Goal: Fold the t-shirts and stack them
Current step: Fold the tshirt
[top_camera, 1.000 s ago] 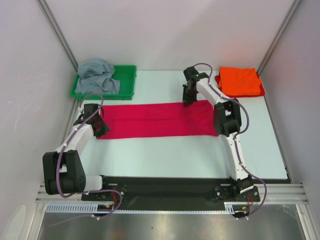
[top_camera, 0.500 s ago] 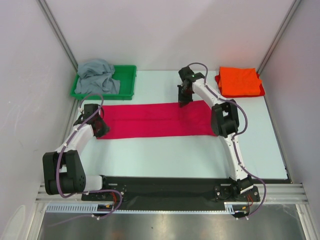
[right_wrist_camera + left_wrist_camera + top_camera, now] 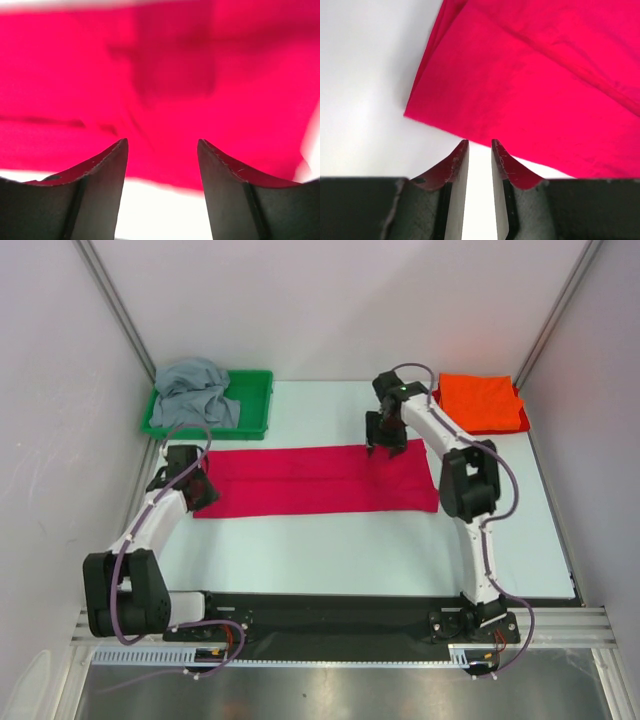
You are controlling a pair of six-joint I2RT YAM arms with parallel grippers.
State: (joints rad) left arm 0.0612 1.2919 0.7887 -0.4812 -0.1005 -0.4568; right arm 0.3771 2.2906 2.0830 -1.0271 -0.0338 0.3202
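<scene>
Four shirts: crimson-pink shirt (image 3: 315, 478) banded mid-table, likely for cross-folding; orange shirt (image 3: 480, 403) folded over a folded red one at 1 o'clock; grey shirt (image 3: 195, 392) heaped at 11. Left gripper (image 3: 480, 142) slightly parted, empty, off band's 9 o'clock end; right gripper (image 3: 162, 142) spread, empty, over far edge.

The crimson-pink t-shirt (image 3: 310, 480), orange t-shirt (image 3: 480, 403) and grey t-shirt (image 3: 195, 395) are seen as soft matt cloth; the tray (image 3: 255, 400) as smooth plastic, the desk (image 3: 330, 540) matt

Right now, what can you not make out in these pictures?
- Pink shirt: blurred in the right wrist view; cut off by the frame in the left wrist view.
- Orange shirt: fold layers too small, top view.
- Tray: grey shirt hides its left part, top view.
</scene>
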